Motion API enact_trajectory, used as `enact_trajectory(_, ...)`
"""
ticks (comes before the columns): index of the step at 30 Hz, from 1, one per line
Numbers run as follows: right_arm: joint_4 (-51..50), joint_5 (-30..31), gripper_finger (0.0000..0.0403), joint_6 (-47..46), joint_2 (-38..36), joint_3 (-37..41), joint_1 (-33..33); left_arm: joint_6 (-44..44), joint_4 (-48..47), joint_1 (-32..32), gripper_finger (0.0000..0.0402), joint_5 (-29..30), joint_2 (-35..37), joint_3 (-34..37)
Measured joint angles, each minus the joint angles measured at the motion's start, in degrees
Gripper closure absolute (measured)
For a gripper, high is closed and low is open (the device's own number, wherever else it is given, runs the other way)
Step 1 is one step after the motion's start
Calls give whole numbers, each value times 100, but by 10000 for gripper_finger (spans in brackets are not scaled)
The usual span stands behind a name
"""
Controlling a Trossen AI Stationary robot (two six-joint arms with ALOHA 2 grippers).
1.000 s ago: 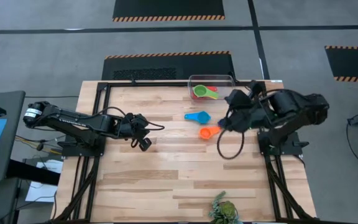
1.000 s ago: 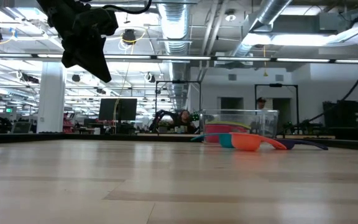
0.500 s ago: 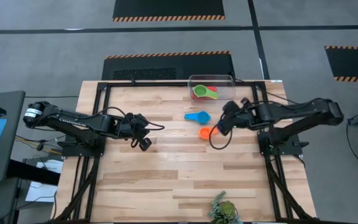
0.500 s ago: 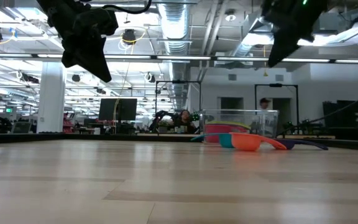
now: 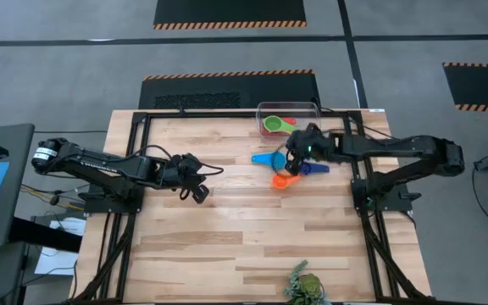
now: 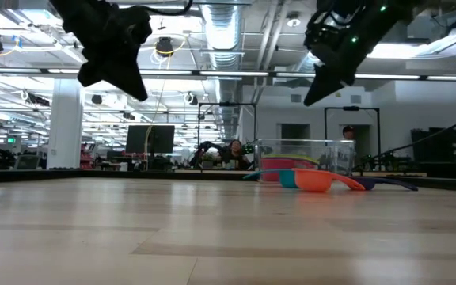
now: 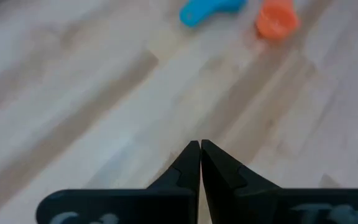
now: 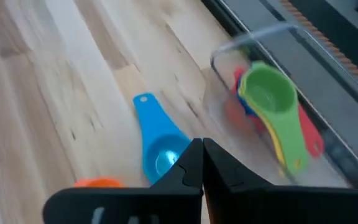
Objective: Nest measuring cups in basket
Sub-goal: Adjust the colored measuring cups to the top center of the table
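High view: the clear basket (image 5: 288, 111) sits at the far edge of the wooden surface (image 5: 227, 229), holding a green cup (image 5: 274, 124) over red. A light blue cup (image 5: 268, 158), an orange cup (image 5: 280, 180) and a dark blue cup (image 5: 313, 168) lie just in front of it. The right gripper (image 5: 293, 158) hangs above them; the left gripper (image 5: 200, 195) waits near the left edge.

Low view: the orange cup (image 6: 317, 181) hides only a low part of the basket (image 6: 303, 158).

Left wrist view: fingers (image 7: 189, 163) clenched, empty.

Right wrist view: fingers (image 8: 191, 163) pressed together, empty, over the light blue cup (image 8: 158, 149); nested cups fill the basket (image 8: 263, 34). No writing is legible.
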State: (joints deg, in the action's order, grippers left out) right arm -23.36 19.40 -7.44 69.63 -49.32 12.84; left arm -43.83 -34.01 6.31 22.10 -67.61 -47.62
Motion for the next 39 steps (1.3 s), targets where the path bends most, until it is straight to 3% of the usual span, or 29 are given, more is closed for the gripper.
enact_trajectory(5,717,-1786,389,723,0,-2,1245,-77,291,-148,402,839,0,0)
enact_trajectory(8,994,-3170,390,343,0,-2,1979,-214,425,-341,401,748,0,0)
enact_trajectory(10,1014,-3653,387,-294,0,-4,2253,-259,507,-456,401,641,0,0)
enact_trajectory(13,785,-3572,384,-831,0,-7,2158,-256,561,-563,401,669,0,0)
enact_trajectory(21,298,-1988,395,-1259,129,-236,1167,-237,571,-841,401,670,0,0)
enact_trajectory(25,8,-1827,387,-1260,579,-455,1072,-4,721,-1016,401,577,0,0)
enact_trajectory(30,-295,-2015,377,-1273,1049,-663,896,413,1626,-1275,401,-138,0,0)
enact_trajectory(34,-336,-2086,379,-1266,953,-826,533,889,2512,-1432,402,-403,-187,-6)
enact_trajectory(39,-640,-1405,388,-1266,266,-1010,-5,1121,3433,-1608,401,-918,-1117,-73)
